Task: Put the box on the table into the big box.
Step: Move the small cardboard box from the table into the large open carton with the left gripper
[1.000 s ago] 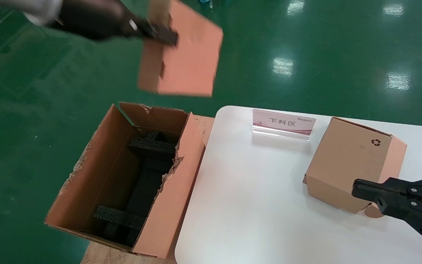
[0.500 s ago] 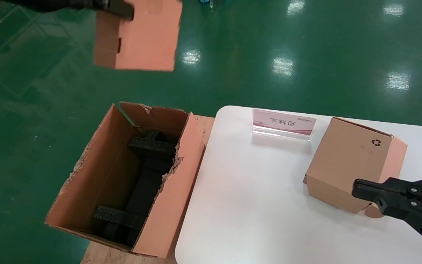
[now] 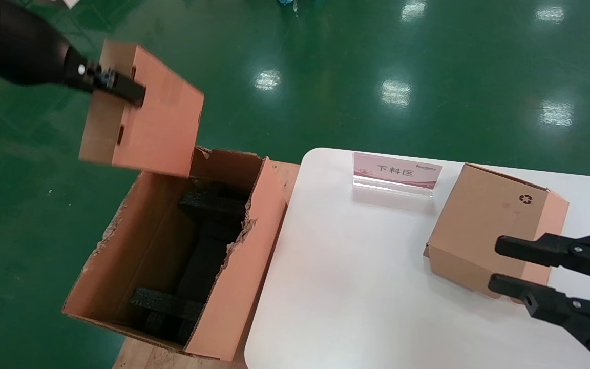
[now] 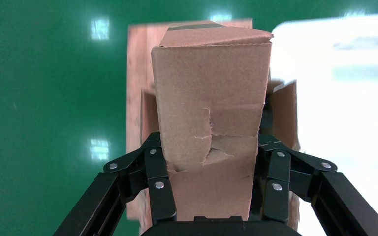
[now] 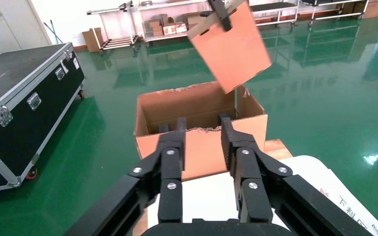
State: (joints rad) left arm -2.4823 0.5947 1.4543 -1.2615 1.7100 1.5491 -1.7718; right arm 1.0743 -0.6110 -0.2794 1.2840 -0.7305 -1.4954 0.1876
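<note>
left gripper (image 3: 121, 88) is raised over the far end of the big box (image 3: 136, 246), clamped on the box (image 3: 146, 123), which hangs tilted in the air above the open carton, not inside it. black foam pieces (image 3: 213, 205) sit in the carton. right gripper (image 3: 500, 266) rests low over the table (image 3: 351, 287), fingers apart, just beside a recycling-symbol box (image 3: 484, 220). a pink sign (image 3: 396, 171) stands near the table's far edge. green floor (image 3: 377, 77) all around.
</note>
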